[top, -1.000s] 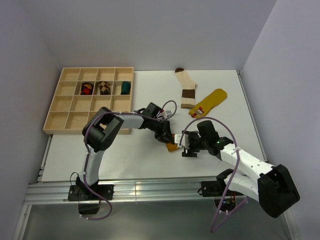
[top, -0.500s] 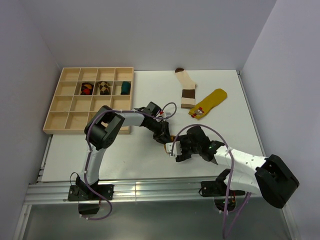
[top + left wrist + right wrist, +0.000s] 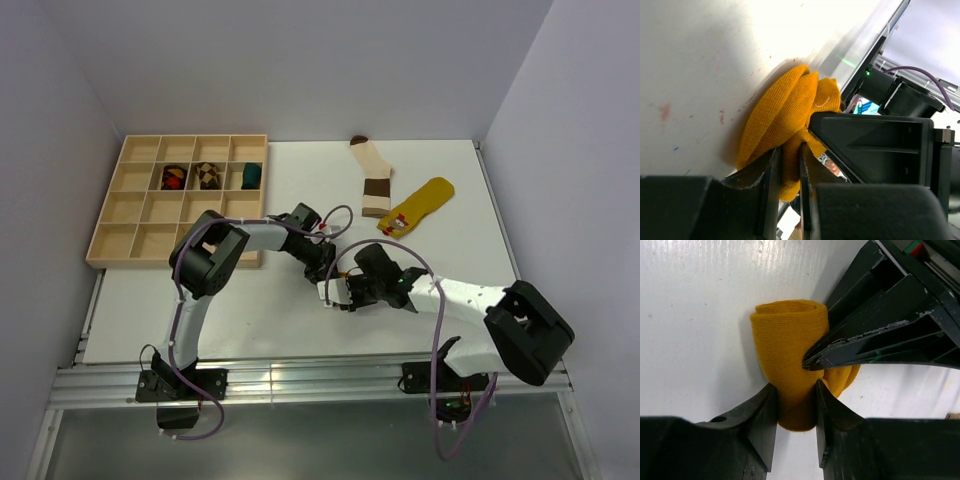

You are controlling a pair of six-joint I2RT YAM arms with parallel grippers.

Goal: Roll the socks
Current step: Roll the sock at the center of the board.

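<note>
White tabletop point(image 3: 250, 300), front-middle: rolled-up mustard-orange fabric sock point(image 3: 790, 340) sat btwn both arms. Fwiw the left gripper point(image 3: 788, 155) was pinched tight on a fold of it, and the right gripper point(image 3: 796, 400) was clamped on the roll, fingers squeezing both sides. Flat cream sock w/ brown bands point(image 3: 373, 175) & bright yellow sock point(image 3: 420, 205) lay further back, well apart from it.

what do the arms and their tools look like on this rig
Both the left arm and right arm have white link shells with chunky black joint housings. A purple cable loops loosely along each. The left tool and right tool are black, with two flat, tapered fingers showing scuffed edges. A small green light glows on the right arm.
</note>
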